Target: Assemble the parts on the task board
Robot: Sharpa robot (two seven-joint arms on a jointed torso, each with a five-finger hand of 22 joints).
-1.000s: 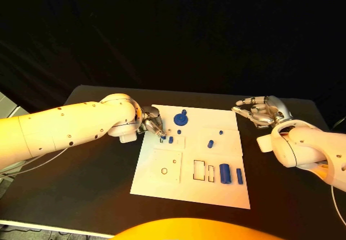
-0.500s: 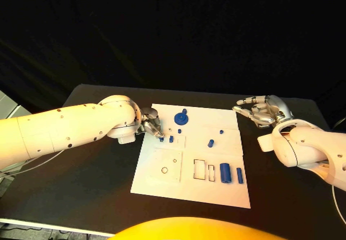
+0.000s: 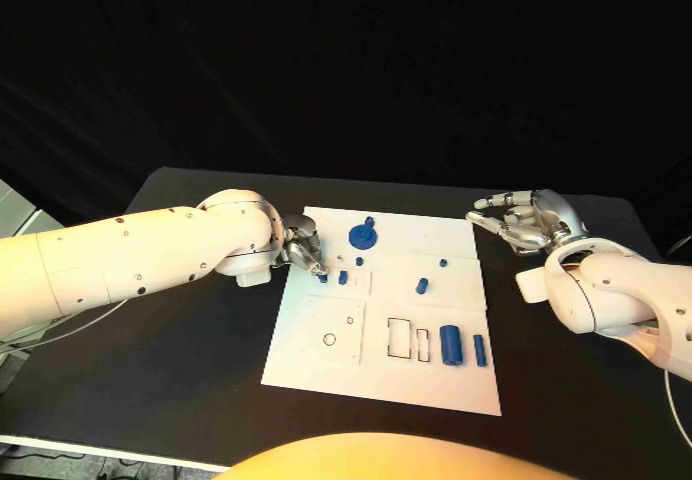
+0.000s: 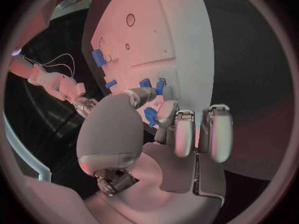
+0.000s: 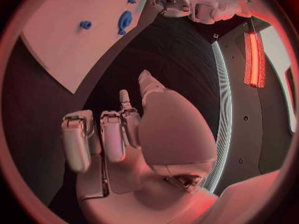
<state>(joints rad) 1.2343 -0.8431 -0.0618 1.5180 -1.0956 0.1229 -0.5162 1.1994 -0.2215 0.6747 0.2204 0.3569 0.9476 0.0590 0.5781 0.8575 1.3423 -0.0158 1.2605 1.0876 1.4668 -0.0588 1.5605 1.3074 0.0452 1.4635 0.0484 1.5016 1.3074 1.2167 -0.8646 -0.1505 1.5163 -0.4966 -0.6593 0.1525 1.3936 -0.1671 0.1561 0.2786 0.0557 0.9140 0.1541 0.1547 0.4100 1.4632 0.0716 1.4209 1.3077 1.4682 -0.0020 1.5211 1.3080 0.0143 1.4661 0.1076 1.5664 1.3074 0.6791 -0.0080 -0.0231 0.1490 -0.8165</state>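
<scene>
1. The left hand (image 3: 304, 250) stays at the left edge of the task board (image 3: 389, 375), near its far left corner. Its fingertips (image 4: 165, 115) press together around a small blue part (image 4: 150, 116), pinching it just above the board. Since a second ago the hand moved only a little to the left.
2. The right hand (image 3: 522, 222) still hovers over the black counter (image 3: 188, 340), just beside the far right corner of the board. Its fingers are curled and apart, and they hold nothing.
3. The board is a flat white rectangular plate with several outlined slots and two small round holes. It lies in the middle of the counter and has not moved.
4. On the board I count a round blue gear (image 3: 364, 237) near the far edge, two long blue cylinders (image 3: 451, 346) side by side near the right edge, and some four small blue pegs (image 3: 421, 287) in the middle part.
5. All the parts look like smooth matte plastic.
</scene>
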